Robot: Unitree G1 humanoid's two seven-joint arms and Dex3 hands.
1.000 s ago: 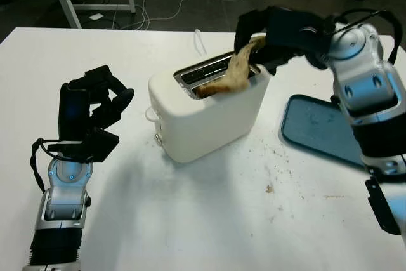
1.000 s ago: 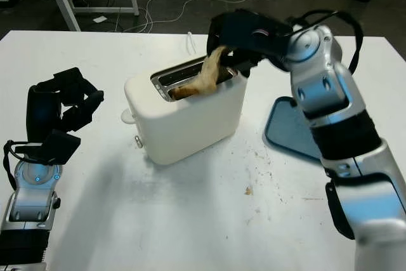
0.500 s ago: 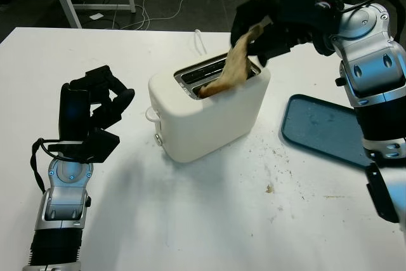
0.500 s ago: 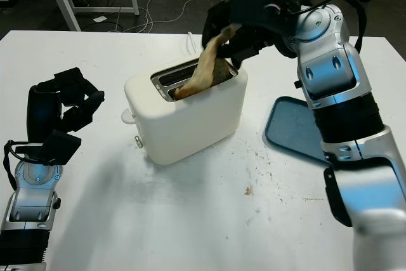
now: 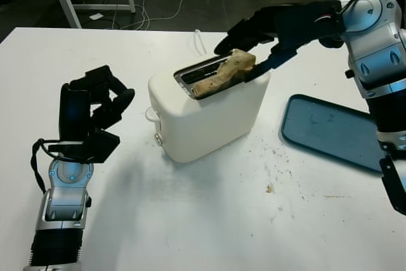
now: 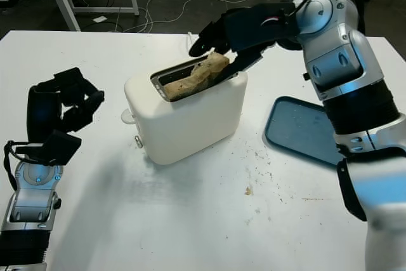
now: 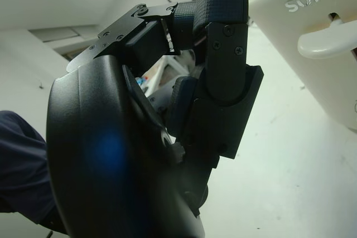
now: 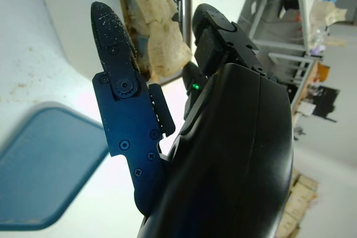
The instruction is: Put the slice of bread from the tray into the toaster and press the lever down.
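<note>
The white toaster (image 5: pixel 203 118) stands mid-table with its lever (image 5: pixel 150 114) up at its left end. The slice of bread (image 5: pixel 222 73) lies lengthwise in the top slot, its crumpled right end poking above the rim. My right hand (image 5: pixel 250 49) hovers open over that end, one finger behind the bread and one in front, neither gripping it. In the right wrist view the bread (image 8: pixel 153 26) sits between the fingers (image 8: pixel 114 65) without being pinched. My left hand (image 5: pixel 95 112) is parked left of the toaster with curled fingers, holding nothing.
The blue tray (image 5: pixel 336 131) lies bare at the right of the toaster. Crumbs (image 5: pixel 269 188) dot the white table in front of it. A white cable (image 5: pixel 200 42) runs off the table's far edge behind the toaster.
My right hand lifted the bread, then let it drop lower into the slot and opened. The slice now lies flatter along the slot. The left hand has stayed put.
</note>
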